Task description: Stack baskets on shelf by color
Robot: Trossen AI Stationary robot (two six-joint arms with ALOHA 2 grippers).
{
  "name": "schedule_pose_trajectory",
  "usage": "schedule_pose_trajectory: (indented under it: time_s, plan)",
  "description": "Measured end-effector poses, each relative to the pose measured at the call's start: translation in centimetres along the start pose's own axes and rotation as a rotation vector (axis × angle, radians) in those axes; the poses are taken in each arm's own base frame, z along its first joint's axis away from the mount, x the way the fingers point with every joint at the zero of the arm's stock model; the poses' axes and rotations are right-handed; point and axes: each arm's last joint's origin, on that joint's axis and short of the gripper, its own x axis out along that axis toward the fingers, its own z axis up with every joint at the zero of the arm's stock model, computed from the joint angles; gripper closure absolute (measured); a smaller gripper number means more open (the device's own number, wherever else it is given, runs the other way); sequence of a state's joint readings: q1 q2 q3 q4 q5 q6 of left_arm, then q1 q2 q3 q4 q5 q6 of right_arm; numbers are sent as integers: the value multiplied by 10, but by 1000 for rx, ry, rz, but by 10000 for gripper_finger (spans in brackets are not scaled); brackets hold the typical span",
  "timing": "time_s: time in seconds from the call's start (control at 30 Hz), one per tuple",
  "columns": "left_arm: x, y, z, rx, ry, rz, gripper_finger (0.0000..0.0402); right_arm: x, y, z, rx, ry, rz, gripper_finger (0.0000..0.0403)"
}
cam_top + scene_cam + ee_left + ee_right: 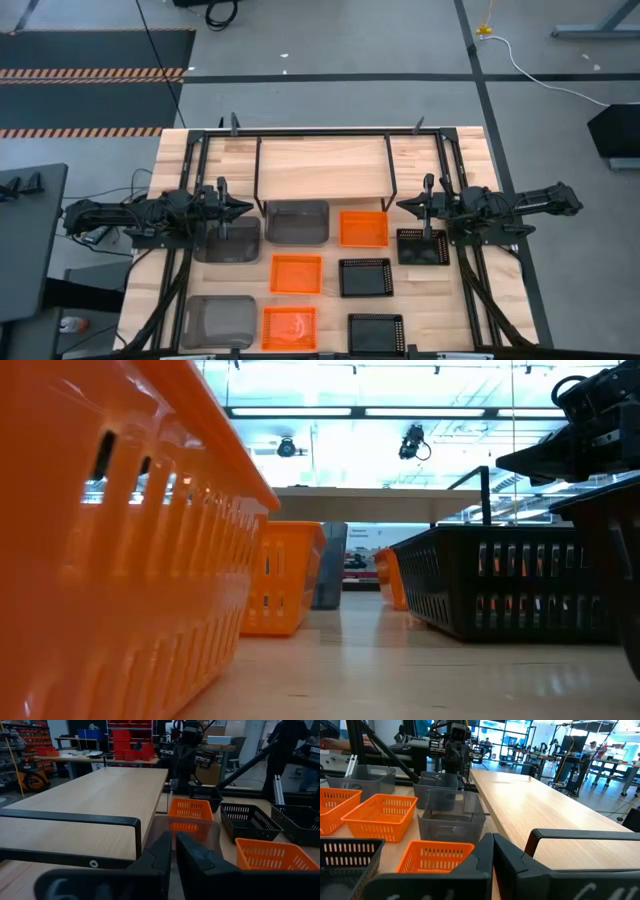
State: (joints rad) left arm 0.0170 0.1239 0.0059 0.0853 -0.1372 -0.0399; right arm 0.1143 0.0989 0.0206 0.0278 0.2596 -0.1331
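Note:
The shelf (325, 165) stands at the table's far side with its pale board bare. In front of it the baskets sit flat on the table. Three are grey (297, 221) (228, 242) (218, 320), three orange (363, 228) (296, 273) (289, 327) and three black (422, 246) (365, 277) (376, 332). My left gripper (247, 208) is shut and hovers above the far edge of a grey basket, at the shelf's left end. My right gripper (402, 207) is shut and hovers above the far edge of a black basket, at the shelf's right end. Neither holds anything.
The shelf's black frame bar (75, 817) crosses close in front of my left gripper (173, 851), and its other bar (585, 836) lies beside my right gripper (493, 851). Black arm mounts run along both table sides. The room with its racks and people lies beyond the table.

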Motion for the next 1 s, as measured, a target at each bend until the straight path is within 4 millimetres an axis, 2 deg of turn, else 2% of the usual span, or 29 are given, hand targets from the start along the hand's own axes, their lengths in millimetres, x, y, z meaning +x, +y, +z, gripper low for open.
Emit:
schedule_pose_trajectory:
  time_s: [1.0]
  plan:
    - [0, 0, 0, 0, 0, 0, 368, 0, 0, 0, 0, 0, 0, 391]
